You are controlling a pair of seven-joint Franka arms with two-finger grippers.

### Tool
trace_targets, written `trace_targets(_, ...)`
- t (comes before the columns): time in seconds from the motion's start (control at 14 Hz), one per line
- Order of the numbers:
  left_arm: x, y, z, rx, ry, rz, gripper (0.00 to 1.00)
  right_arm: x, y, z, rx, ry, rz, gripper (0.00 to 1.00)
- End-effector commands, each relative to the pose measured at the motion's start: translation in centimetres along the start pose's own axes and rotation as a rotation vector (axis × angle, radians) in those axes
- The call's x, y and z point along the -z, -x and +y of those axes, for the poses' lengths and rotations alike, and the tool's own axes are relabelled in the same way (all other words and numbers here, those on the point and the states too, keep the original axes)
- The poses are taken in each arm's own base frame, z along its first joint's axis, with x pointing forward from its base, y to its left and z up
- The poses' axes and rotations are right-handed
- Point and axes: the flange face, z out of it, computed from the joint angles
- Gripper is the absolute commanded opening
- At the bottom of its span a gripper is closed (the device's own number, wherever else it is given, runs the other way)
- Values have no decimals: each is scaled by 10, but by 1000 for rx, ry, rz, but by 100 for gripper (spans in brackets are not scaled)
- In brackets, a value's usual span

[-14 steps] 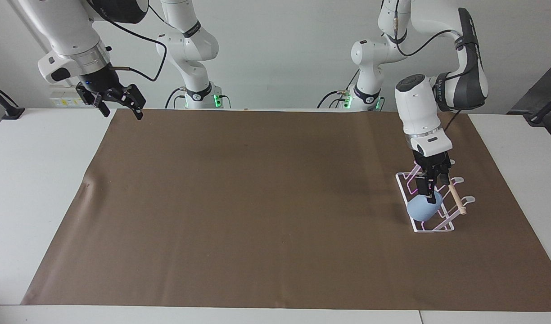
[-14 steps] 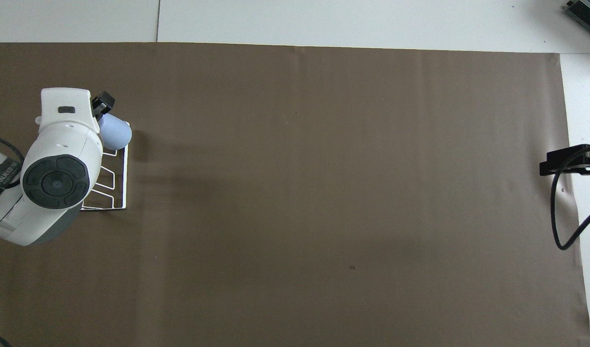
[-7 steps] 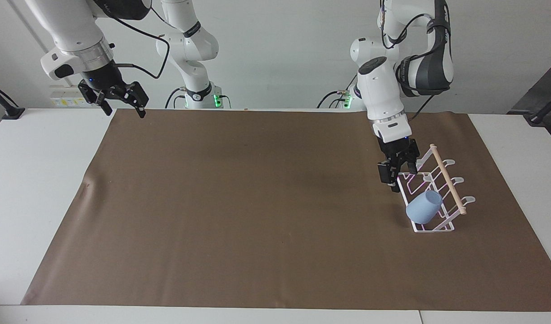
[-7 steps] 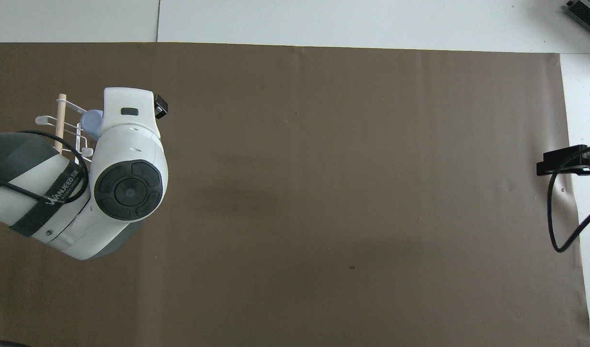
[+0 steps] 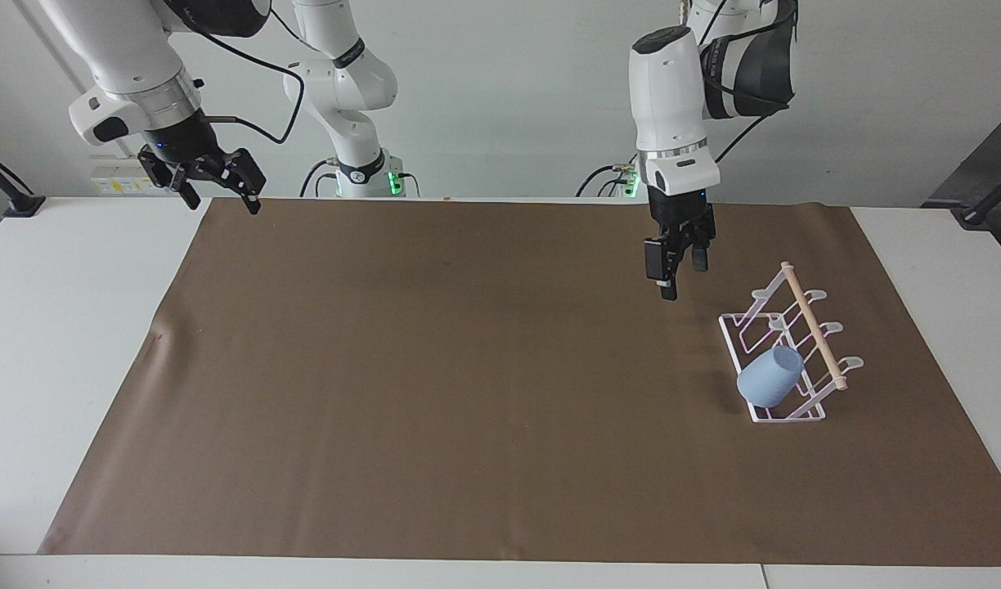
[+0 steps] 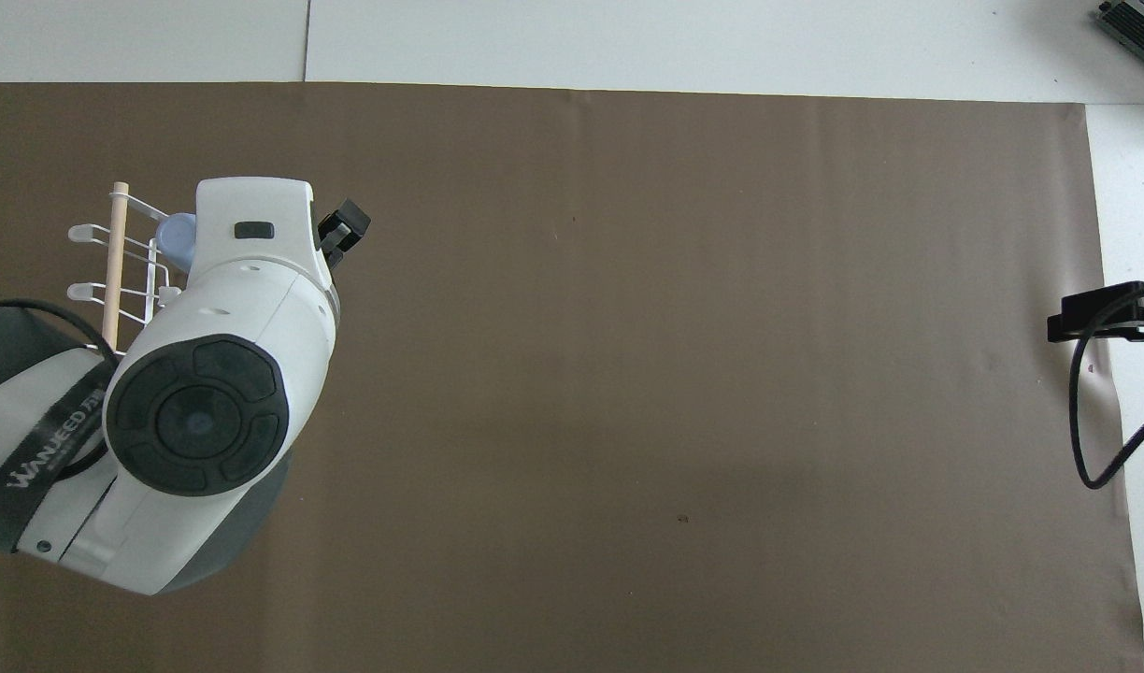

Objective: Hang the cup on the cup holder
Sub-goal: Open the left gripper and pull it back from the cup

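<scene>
"Two arms stood over the counter (image 5: 75, 343), with a brown mat (image 5: 468, 393) covering most of it. What came next in size?"

"Next was the cup holder (image 5: 797, 327), a white wire rack with a wooden dowel (image 5: 811, 323) across its top, at the left arm's end of the mat. The cup (image 5: 768, 378), light blue, sat on the part of the rack farthest from the robots, tilted over a slanted wire loop with its rounded base pointing outward. It looked hung already."

"And the pincers?"

"The left pincer (image 5: 671, 263) hovered empty and spread over bare mat, clear of the rack. The right pincer (image 5: 214, 184) waited spread and empty above the middle of the mat's short edge at its own end."

"How should the step in hand go?"

"I judged it a retreat: lift straight away from the rack, so nothing snags the wires or nudges the cup off."

"Any writing?"

"Only 'WANJEED' on the strap around the left arm, seen from overhead (image 6: 53, 449)."
</scene>
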Motion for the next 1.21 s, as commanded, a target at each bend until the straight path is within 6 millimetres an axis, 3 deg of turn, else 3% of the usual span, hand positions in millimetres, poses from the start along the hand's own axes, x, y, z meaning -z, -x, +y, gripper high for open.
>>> trace_targets(0.0,4,-14,-21,-165,-32,-86,100,13,15,3,-17,7,16,100)
trace_targets(0.21,2,-36,-45,-376,-44,-225,100,39,32,5,-16,1,66,100)
trace_targets(0.57,15,-91,-73,-607,36,-388,100,40,32,4,-15,1,68,100)
trace_targets(0.86,40,-117,-83,-752,46,-454,100,40,32,5,-16,-1,68,100)
trace_targets(1.07,37,-119,-88,-819,59,-485,100,40,32,5,-16,1,68,100)
trace_targets(1.14,33,-128,-99,-860,63,-502,100,40,32,5,-16,1,68,100)
